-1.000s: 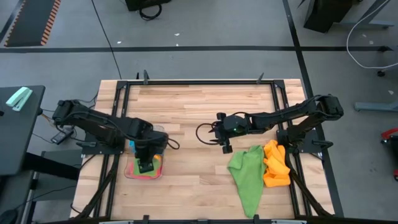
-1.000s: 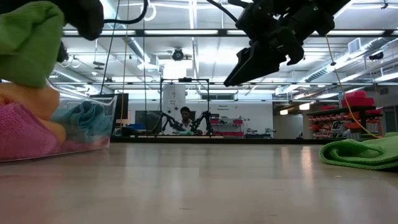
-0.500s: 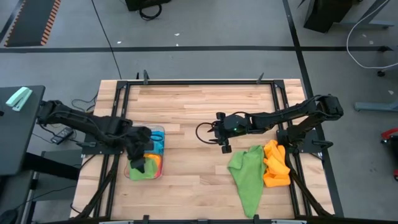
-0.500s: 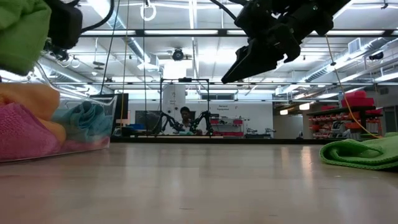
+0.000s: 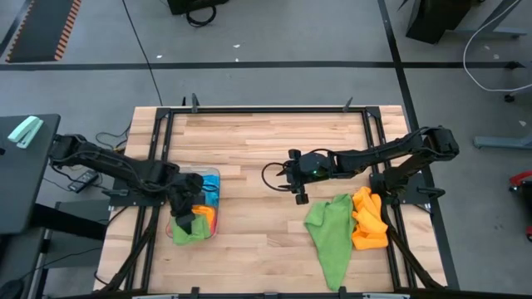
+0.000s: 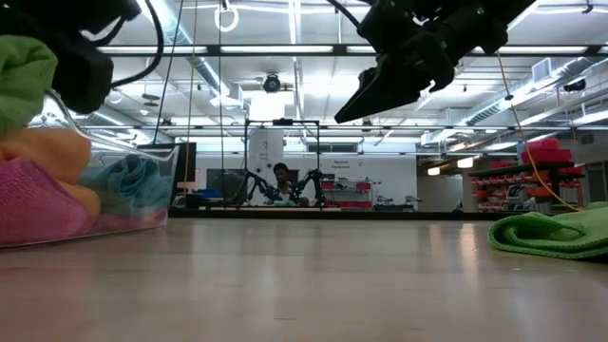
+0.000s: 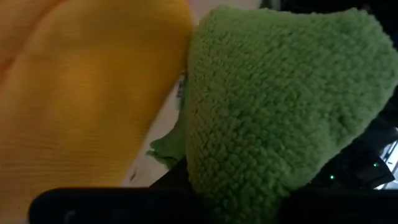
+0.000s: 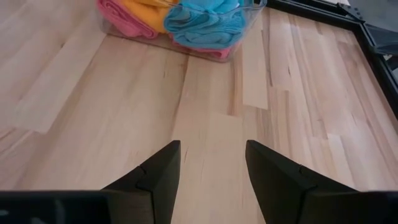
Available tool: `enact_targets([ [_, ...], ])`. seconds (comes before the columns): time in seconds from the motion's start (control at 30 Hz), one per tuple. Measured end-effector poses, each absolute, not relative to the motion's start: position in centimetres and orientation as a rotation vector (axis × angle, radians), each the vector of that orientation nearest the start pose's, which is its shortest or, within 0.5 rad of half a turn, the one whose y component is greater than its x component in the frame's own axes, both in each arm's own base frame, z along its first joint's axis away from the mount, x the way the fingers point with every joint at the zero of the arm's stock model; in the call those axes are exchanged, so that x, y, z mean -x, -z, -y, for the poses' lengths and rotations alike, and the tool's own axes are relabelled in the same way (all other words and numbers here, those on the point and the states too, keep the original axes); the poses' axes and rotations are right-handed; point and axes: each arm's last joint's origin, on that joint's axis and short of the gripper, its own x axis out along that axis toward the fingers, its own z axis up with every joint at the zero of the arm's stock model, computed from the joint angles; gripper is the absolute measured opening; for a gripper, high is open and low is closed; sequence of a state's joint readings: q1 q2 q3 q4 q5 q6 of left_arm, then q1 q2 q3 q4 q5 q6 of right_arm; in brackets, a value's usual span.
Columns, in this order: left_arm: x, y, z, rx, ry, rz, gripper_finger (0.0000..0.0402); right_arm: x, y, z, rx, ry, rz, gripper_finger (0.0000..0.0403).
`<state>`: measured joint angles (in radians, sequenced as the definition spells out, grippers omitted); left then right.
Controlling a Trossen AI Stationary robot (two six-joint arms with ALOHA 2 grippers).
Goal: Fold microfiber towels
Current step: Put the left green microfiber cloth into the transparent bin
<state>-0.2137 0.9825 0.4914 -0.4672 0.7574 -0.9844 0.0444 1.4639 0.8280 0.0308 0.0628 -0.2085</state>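
Observation:
A folded green microfiber towel [image 5: 190,232] hangs at the near end of the clear tray [image 5: 211,176], and my left gripper [image 5: 184,216] is shut on it. It is just above an orange towel [image 6: 43,152] that lies in the tray beside a pink one [image 6: 33,199] and a blue one [image 6: 133,180]. My right gripper [image 5: 301,193] hovers open above the middle of the table and touches nothing. An unfolded green towel [image 5: 331,234] and a crumpled orange towel [image 5: 368,218] lie on the table at the right. My left gripper holds the folded green towel in a thick bundle of several layers [image 7: 249,174]. The fingers slant down from the table's left side, and the cloth bulges out past them and hides the place of contact. The towel hangs over the orange towel [image 7: 74,93]; whether it touches it cannot be told.
Bare wooden tabletop [image 8: 205,112] lies between the tray and the towels at the right. A black metal frame [image 5: 266,109] runs round the table's edges. A person sits far off in the room behind [image 6: 282,180].
My left gripper has sunk and drawn back toward the table's left edge, tipping nearer to level, still shut on the green towel. The towel has come down with it toward the orange towel in the tray.

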Motion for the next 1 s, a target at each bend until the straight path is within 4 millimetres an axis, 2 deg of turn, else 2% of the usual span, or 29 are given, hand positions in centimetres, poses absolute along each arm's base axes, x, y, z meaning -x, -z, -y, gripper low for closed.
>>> enact_targets([
  [0.13,-15.7,-17.5,5.2,1.114,0.317,-1.367,0.005,-30.4,-21.4,-1.2,0.234,-0.045,-0.599,0.019],
  [0.33,-15.8,-17.3,4.8,1.111,0.26,-1.343,0.004,-30.4,-21.5,-1.2,0.235,-0.044,-0.594,0.019],
  [0.53,-15.9,-17.1,4.7,1.04,0.157,-1.292,0.0092,-30.4,-21.5,-1.2,0.234,-0.044,-0.593,0.019],
  [0.8,-15.5,-16.9,5.6,0.948,0.106,-1.283,0.0122,-30.4,-21.5,-1.2,0.233,-0.044,-0.593,0.019],
  [1.0,-15.5,-17.1,6.1,0.917,0.091,-1.272,0.0176,-30.5,-21.5,-1.2,0.231,-0.043,-0.589,0.019],
])
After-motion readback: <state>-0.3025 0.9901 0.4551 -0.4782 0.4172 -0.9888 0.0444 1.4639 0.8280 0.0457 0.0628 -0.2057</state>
